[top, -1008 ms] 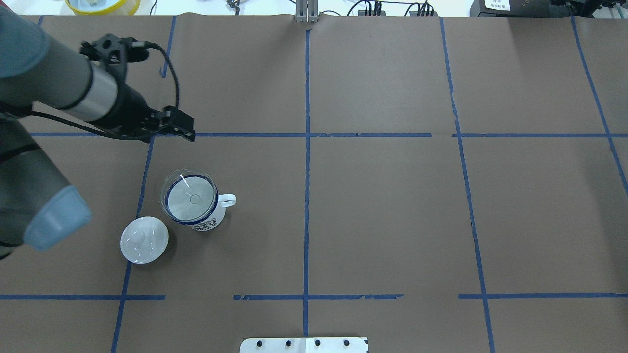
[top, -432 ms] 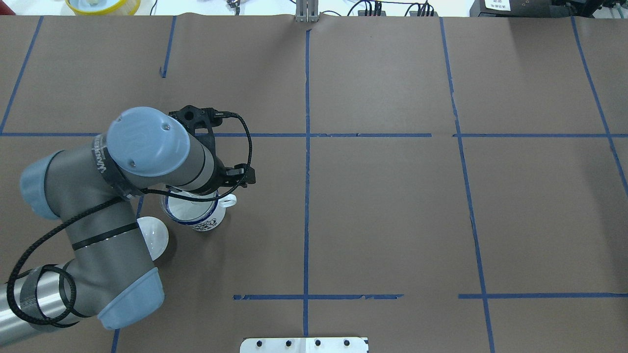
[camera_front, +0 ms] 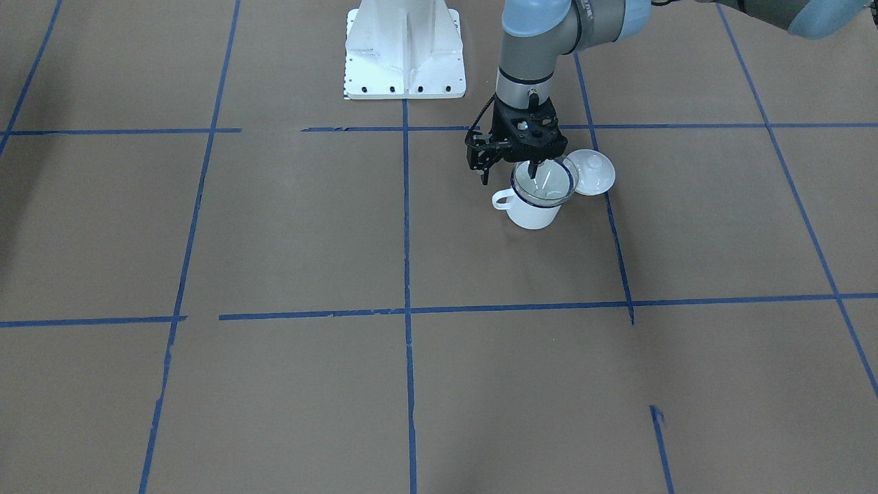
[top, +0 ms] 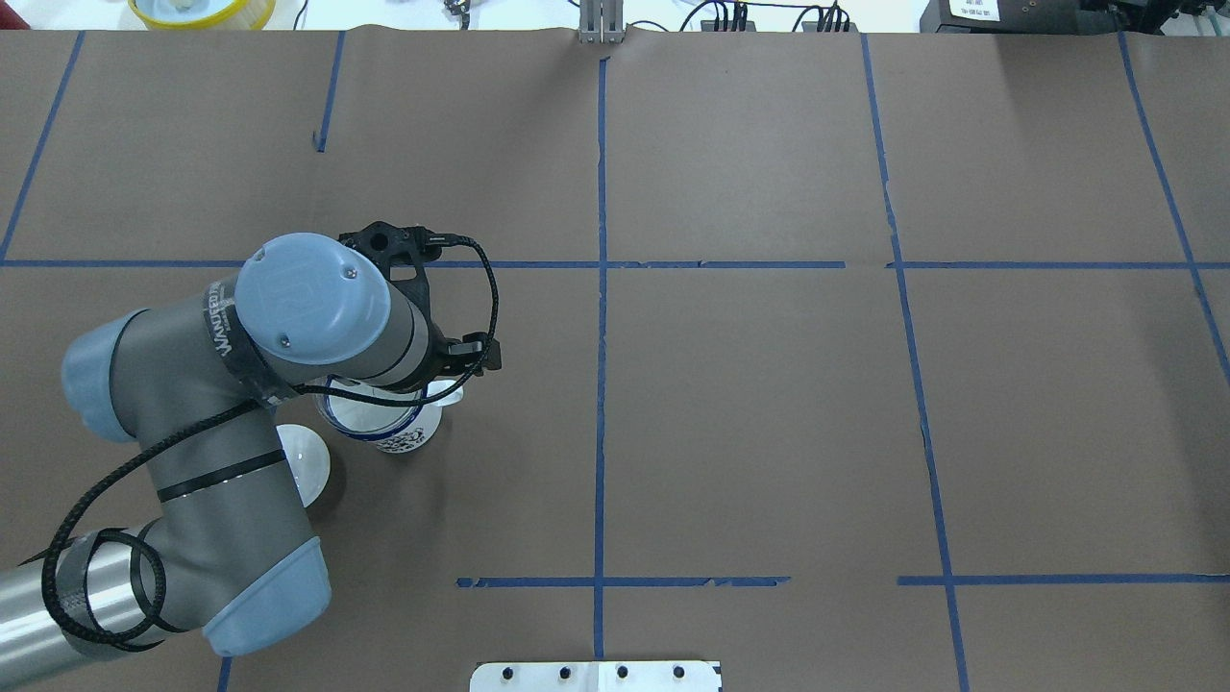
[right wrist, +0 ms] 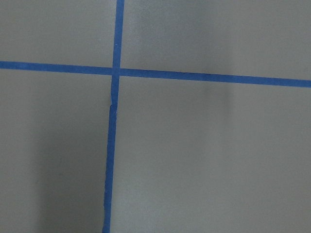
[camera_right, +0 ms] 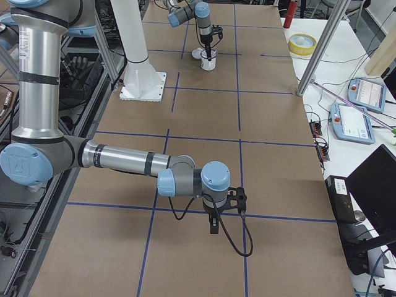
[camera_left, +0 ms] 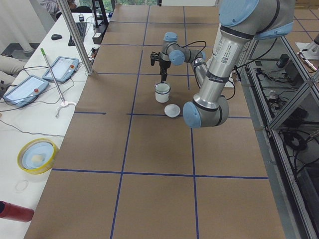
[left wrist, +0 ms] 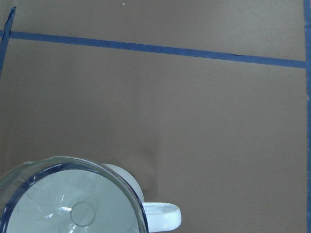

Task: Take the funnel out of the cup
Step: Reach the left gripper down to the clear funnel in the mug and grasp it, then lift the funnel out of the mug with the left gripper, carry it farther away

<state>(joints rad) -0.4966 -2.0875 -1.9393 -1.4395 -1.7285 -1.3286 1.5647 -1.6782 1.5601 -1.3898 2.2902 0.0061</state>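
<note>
Over the funnel (camera_front: pixel 545 184) in the cup (camera_front: pixel 529 214), left gripper (camera_front: pixel 534 167) hovers, jaw gap unclear

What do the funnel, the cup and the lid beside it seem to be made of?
Funnel: probably clear glossy plastic; see-through, with ribs.
Cup: glossy white with a thin dark blue rim; likely enamelled metal, maybe ceramic.
Lid: glossy white; ceramic or enamel, cannot tell.

White cup (camera_front: pixel 531 214), dark blue rim; clear funnel (camera_front: pixel 542 182); white lid (camera_front: pixel 595 171); brown table (camera_front: pixel 274 226), blue tape lines (camera_front: pixel 406 240).
</note>
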